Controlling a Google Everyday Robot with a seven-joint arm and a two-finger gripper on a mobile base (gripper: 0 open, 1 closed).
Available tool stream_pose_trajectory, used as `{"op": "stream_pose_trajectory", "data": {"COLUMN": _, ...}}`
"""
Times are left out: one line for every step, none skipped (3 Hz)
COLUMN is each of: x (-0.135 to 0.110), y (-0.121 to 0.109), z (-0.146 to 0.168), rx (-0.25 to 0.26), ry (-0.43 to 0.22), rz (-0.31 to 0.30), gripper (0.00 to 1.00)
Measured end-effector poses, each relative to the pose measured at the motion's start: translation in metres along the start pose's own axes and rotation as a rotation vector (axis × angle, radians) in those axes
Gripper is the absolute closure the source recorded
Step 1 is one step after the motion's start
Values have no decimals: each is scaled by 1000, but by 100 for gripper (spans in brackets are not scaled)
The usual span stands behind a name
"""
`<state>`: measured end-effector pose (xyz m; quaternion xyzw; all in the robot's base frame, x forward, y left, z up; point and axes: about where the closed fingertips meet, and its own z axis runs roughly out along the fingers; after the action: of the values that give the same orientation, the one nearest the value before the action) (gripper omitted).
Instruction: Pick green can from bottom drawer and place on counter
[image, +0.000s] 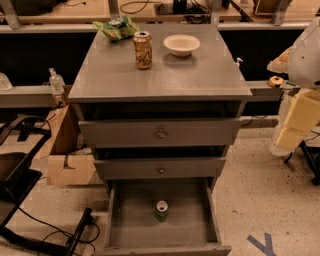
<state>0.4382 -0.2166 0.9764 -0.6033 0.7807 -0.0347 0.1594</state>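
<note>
- The tool (299, 117) hangs at the right edge of the view, higher than the cabinet top and well clear of the cabinet. It is open, and nothing shows in its hold.
- The green can (161, 210) stands upright on the floor of the open bottom drawer (165, 248). It sits well below the tool and far off to the side, near the middle of the drawer and apart from every wall.
- Its silver top faces up. Whether it is sealed or full cannot be seen, so its weight is an open question; a small drink can is likely light either way.
- The thin metal wall is probably smooth and slippery, and it would likely dent under a hard squeeze, so moderate pressure looks wise.
- The best hold is likely across the round body at about mid-height, reached from above, since the drawer walls and the drawers overhead limit a sideways approach.
- A tall narrow can tips easily, so a nudge on approach could knock it over and let it roll.
- The surface (115, 75), lower than the tool, carries a tan-orange can (142, 49), a white bowl (181, 45) and a green snack bag (117, 28) toward its far side.
</note>
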Motion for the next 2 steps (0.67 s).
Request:
{"op": "stream_pose_trajectory", "data": {"x": 0, "y": 0, "z": 0, "rx": 0, "ry": 0, "rz": 0, "gripper": 0}}
{"op": "stream_pose_trajectory", "data": {"x": -1, "y": -2, "z": 10, "rx": 4, "ry": -69, "rz": 15, "gripper": 0}}
